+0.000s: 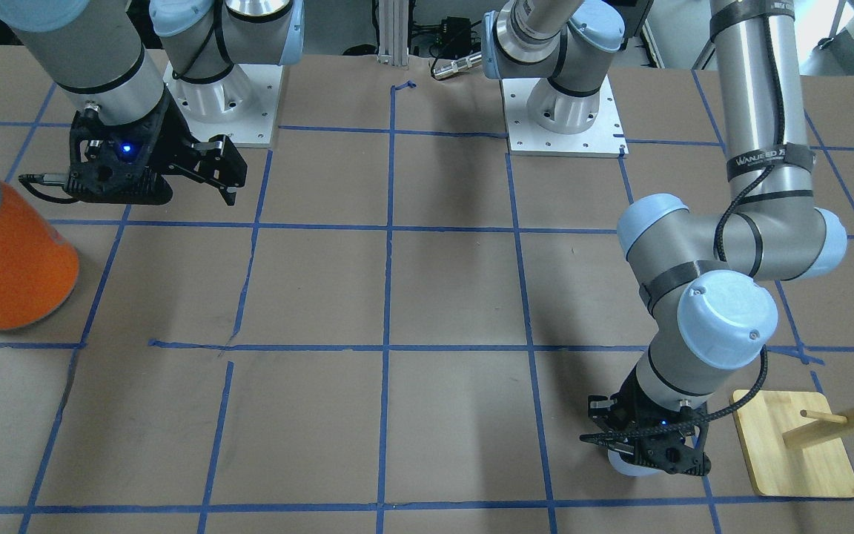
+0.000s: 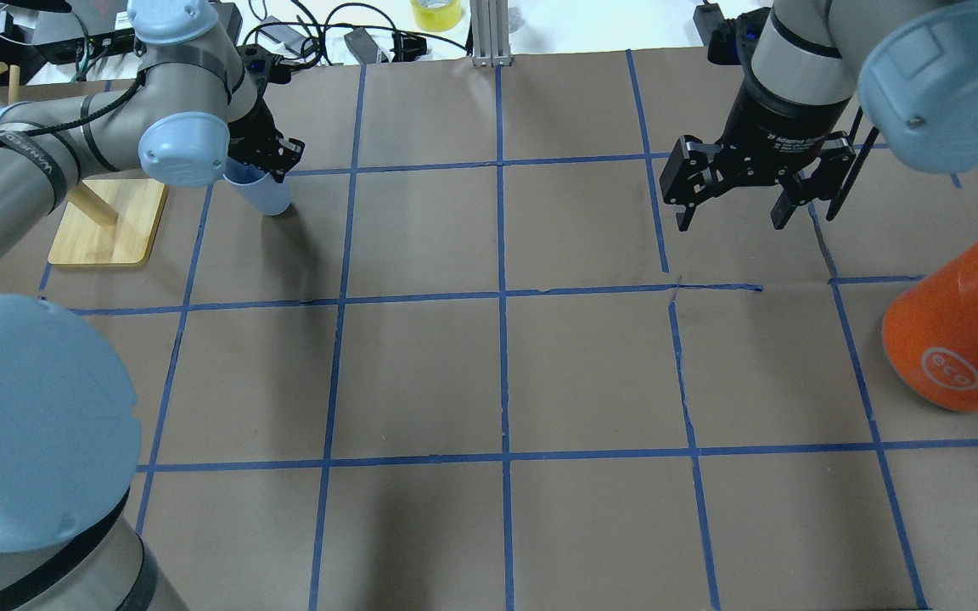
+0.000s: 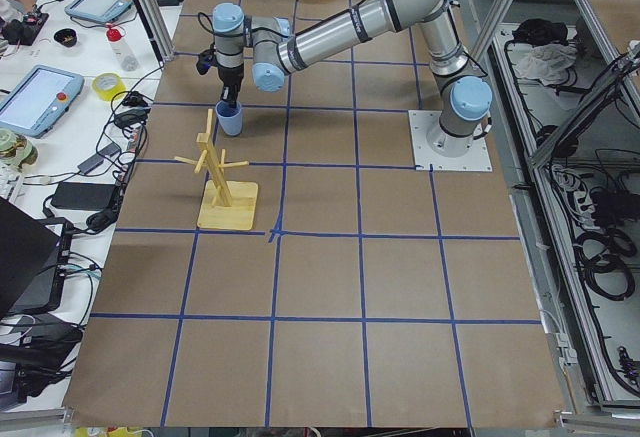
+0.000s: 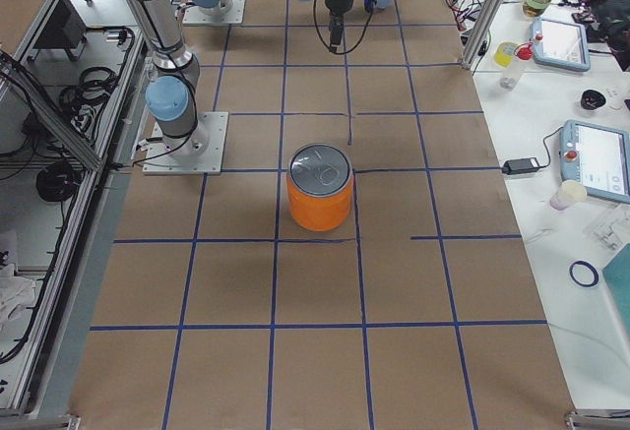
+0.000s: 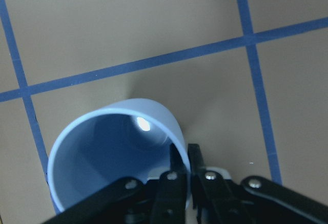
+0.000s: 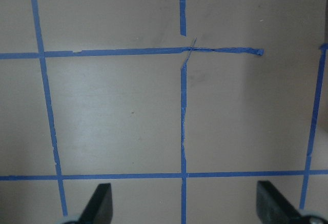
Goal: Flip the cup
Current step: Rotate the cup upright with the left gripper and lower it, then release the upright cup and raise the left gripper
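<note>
Reaching far forward, wrist down, left gripper [image 2: 272, 163] pinches cup [image 2: 265, 193] wall in its jaws; right gripper [image 2: 733, 221] hovers, jaws spread.

The cup [image 2: 264, 192] is found just beside the rack [image 2: 107, 225] at one table [image 2: 497, 373] end — the can [image 2: 947, 344] at the other.

Brown paper-covered table [image 2: 591, 373] gridded with blue tape [image 2: 503, 294]. Upright orange can [image 2: 947, 348] with silver top at right edge, wooden peg stand [image 2: 107, 229] at upper left, tilted pale blue cup [image 2: 264, 191] just right of it.
</note>
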`<state>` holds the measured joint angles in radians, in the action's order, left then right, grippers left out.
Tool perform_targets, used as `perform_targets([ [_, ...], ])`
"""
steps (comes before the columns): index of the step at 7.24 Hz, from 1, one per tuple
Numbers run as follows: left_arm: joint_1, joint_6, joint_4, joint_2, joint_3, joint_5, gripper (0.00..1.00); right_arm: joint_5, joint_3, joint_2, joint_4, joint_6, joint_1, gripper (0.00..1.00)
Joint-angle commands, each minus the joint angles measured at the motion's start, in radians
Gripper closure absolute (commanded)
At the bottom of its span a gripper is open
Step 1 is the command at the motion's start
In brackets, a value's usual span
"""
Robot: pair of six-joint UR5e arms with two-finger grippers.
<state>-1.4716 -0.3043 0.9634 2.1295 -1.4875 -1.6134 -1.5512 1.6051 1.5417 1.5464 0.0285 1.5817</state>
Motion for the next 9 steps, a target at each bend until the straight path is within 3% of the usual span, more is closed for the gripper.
perform_targets([
  [1, 0.002, 0.013, 0.0, 0.001, -0.007, -0.002, 0.6, 0.0, 0.004, 0.0, 0.008, -0.01, 0.0, 0.0],
  [2, 0.002, 0.014, 0.003, -0.009, -0.017, 0.0, 0.26, 0.008, 0.009, 0.0, 0.011, -0.01, 0.0, 0.0],
  [3, 0.004, 0.014, 0.014, -0.032, -0.033, -0.002, 0.17, 0.0, 0.01, 0.0, 0.011, -0.016, 0.0, 0.0],
  [5, 0.007, 0.04, 0.163, -0.113, 0.001, 0.003, 0.09, 0.002, 0.01, 0.0, 0.012, -0.038, 0.0, 0.0],
  [7, -0.015, 0.109, 0.35, -0.245, 0.004, 0.003, 0.08, 0.003, 0.01, 0.0, 0.012, -0.038, 0.0, 0.0],
  [9, -0.073, 0.232, 0.426, -0.377, 0.003, -0.008, 0.05, 0.003, 0.004, 0.0, 0.014, -0.038, -0.002, 0.0],
])
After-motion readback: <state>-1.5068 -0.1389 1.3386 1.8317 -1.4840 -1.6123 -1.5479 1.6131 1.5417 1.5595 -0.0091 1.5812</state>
